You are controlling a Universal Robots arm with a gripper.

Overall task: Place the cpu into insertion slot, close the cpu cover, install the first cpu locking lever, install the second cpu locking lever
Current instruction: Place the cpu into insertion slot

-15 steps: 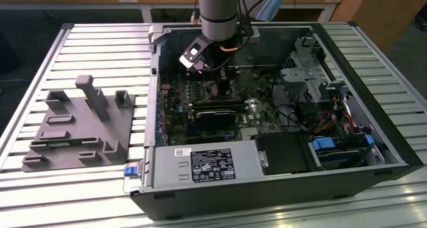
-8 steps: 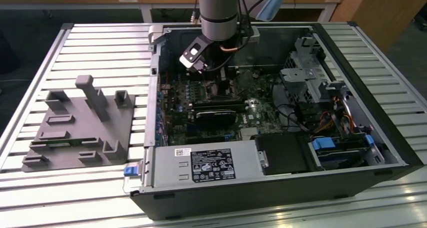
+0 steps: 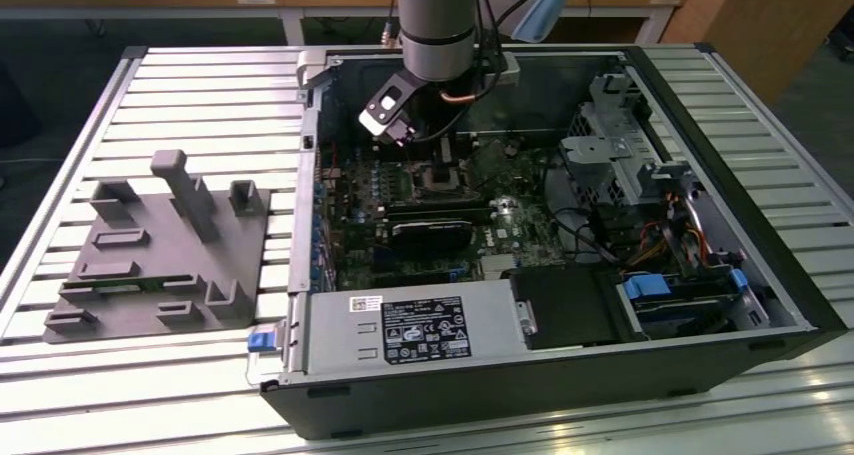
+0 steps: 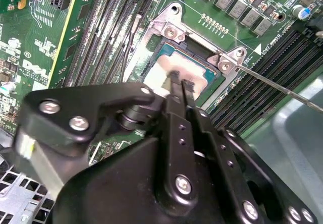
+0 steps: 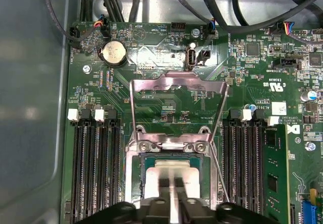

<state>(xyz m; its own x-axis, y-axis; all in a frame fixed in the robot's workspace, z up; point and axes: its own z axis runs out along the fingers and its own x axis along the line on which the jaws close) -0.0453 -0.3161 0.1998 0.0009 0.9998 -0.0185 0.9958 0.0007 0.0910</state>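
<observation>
With the cpu (image 5: 154,181) seated in the insertion slot (image 5: 133,173) and the hand (image 4: 180,81) still closing, empty, on its top, placing looks done; the raised cpu cover (image 5: 176,81) wants swinging down flat.

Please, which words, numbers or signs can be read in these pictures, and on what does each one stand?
Black label on the power supply: print too small to read.
White sticker beside it: too small to read.
White print on the board: too small to read with certainty.
Grey top of the cpu: no print seen.
</observation>
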